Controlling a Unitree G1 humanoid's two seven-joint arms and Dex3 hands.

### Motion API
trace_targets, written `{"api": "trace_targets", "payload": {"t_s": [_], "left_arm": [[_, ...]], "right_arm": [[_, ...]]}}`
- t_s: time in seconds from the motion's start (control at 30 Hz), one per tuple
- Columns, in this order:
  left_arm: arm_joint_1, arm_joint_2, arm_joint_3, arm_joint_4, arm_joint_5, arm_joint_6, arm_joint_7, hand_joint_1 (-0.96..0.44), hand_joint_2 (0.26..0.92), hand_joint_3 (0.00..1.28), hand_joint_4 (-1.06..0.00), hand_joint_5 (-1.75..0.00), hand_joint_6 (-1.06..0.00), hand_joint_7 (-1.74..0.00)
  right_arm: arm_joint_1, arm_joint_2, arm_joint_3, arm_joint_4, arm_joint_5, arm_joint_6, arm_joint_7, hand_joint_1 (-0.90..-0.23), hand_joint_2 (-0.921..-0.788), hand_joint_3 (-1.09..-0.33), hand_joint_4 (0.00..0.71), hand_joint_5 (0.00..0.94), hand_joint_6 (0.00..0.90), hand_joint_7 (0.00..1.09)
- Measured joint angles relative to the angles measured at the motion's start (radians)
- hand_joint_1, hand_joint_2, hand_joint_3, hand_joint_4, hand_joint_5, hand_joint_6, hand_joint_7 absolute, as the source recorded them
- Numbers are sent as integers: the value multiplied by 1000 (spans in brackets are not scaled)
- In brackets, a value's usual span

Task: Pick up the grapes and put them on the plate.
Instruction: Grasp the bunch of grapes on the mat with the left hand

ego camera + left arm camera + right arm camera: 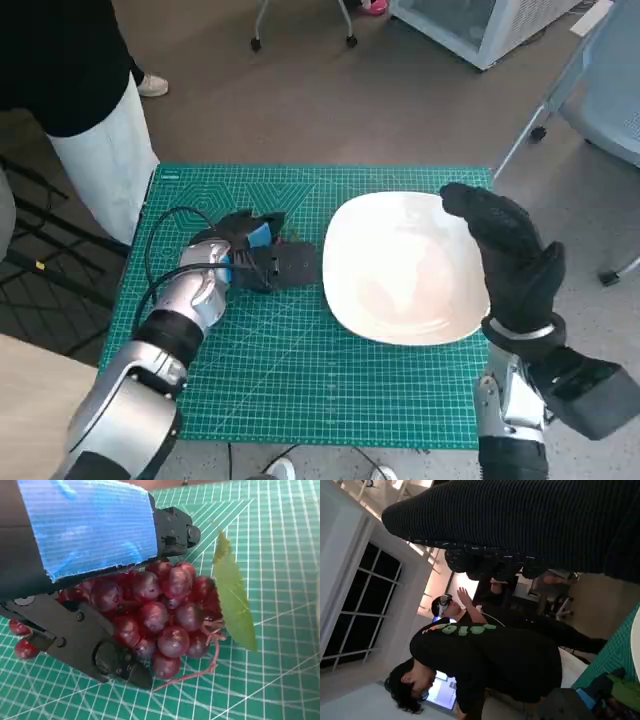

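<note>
A bunch of dark red grapes (165, 615) with a green leaf (232, 600) lies on the green cutting mat (300, 370). My left hand (255, 252) covers the bunch; in the left wrist view its black fingers (95, 650) wrap one side and the blue-taped back (90, 535) lies over the other, gripping it. In the head view the hand almost hides the grapes. Just right of them sits the white plate (400, 270), bare. My gloved right hand (510, 250) is raised over the plate's right rim, fingers stretched and holding nothing.
A person in a black top and white trousers (80, 90) stands at the mat's far left corner. A grey chair (610, 90) stands to the right and a white cabinet (480, 25) lies beyond the table. The right wrist view shows people (485, 665) nearby.
</note>
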Motion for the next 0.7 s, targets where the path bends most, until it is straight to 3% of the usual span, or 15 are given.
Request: {"api": "trace_targets", "payload": {"t_s": [0.27,0.33,0.43,0.5,0.6,0.7], "left_arm": [[-11,-5,1,30,-7,-2,-12,0,762,17,-129,-20,-337,-29],[-12,-5,3,34,-9,-5,-8,28,778,15,-216,-306,-365,-21],[-12,-5,4,37,-11,-12,1,76,797,16,-302,-1084,-401,-11],[-12,-5,4,38,-12,-16,6,98,802,20,-332,-1428,-417,-10],[-11,-5,4,38,-12,-20,16,115,809,22,-345,-1642,-431,-9],[-11,-4,5,36,-13,-23,25,142,822,34,-360,-1668,-437,-8]], "right_arm": [[1,-1,-1,0,-1,0,-1,-462,-921,-589,283,1,34,511],[1,-1,-1,1,-1,0,-2,-461,-921,-589,283,1,34,511],[1,-1,-1,3,-1,0,-3,-461,-921,-590,283,1,34,510],[1,-1,0,4,-2,0,-4,-461,-921,-590,283,1,35,510],[1,-1,0,4,-2,0,-6,-461,-921,-591,283,1,35,510],[1,0,1,4,-3,0,-7,-462,-921,-591,283,0,34,509]]}}
